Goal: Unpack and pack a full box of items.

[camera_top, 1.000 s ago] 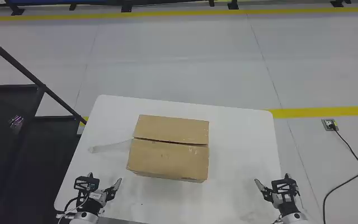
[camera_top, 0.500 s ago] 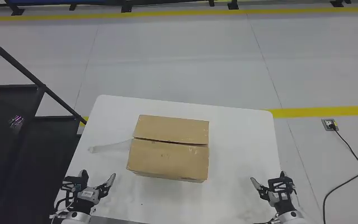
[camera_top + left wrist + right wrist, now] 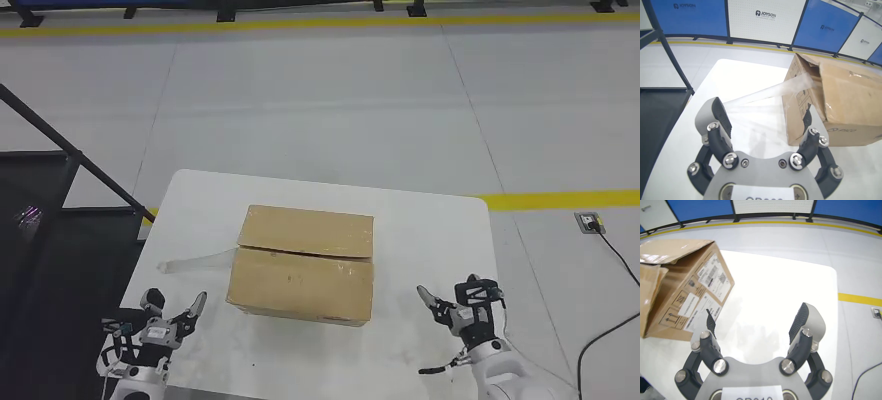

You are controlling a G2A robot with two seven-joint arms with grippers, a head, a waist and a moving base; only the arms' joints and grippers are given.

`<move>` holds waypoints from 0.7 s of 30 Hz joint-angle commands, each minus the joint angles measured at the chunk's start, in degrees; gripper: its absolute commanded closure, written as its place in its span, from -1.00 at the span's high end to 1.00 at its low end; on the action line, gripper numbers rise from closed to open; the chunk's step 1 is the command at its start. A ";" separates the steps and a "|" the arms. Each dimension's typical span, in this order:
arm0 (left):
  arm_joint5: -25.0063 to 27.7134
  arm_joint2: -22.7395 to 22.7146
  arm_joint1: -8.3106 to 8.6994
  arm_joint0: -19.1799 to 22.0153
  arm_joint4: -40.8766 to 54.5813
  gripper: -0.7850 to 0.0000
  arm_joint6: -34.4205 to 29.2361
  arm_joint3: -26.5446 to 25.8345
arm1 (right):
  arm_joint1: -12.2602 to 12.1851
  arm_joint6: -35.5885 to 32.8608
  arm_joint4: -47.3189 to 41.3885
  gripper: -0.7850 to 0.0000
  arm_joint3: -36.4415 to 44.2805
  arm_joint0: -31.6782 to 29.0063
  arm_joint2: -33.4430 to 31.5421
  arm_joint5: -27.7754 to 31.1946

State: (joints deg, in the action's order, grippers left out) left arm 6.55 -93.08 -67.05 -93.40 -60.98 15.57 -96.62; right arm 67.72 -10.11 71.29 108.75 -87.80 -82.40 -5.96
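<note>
1. Right gripper [image 3: 450,296] has come forward and inward from the near right corner of the white, round-cornered table [image 3: 430,235] and now stands near the right end of the brown cardboard box [image 3: 305,265]. The left gripper [image 3: 176,304] has only drifted a little outward along the near left edge. The box has not shifted.
2. Judged from this, the right arm is closing on the box to begin opening it. Unpacking has not started, since the top flaps lie shut.
3. Both grippers are spread wide and hold nothing. The left wrist view shows bare table between the left gripper's [image 3: 762,108] fingers, and the right wrist view shows the same for the right gripper [image 3: 756,310].
4. Beyond them, the box sits in the middle of the table, between the two arms, and touches neither.
5. Its long axis runs across the table from left to right, slightly skewed. The seam between the top flaps follows that axis, so the short ends face outward. The end with the labels faces the right gripper, and the box [image 3: 677,285] looms just beside that gripper's inner finger.
6. At the left end, the flap edge of the box [image 3: 838,98] gapes a little at the corner. A clear strip of tape [image 3: 190,262] trails from there onto the table toward the left edge.
7. Farther off lies grey floor with a yellow line [image 3: 560,200].
</note>
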 commanded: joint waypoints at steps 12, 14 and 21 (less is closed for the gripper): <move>2.20 0.34 -0.15 0.51 2.28 1.00 -1.07 0.01 | 0.03 0.40 -9.36 1.00 -0.76 1.44 -0.90 9.37; 2.41 0.27 -0.19 0.74 2.44 1.00 -1.18 -0.17 | 0.01 -0.54 -13.85 1.00 -0.86 2.73 -0.91 14.21; 1.41 0.97 -0.63 0.54 3.44 1.00 0.36 -0.55 | -0.28 -8.61 -26.59 1.00 -4.19 9.26 0.20 28.65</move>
State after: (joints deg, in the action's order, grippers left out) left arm 8.39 -92.38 -67.59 -92.85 -57.59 15.66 -97.18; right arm 67.45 -17.39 46.71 105.52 -79.80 -82.51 21.23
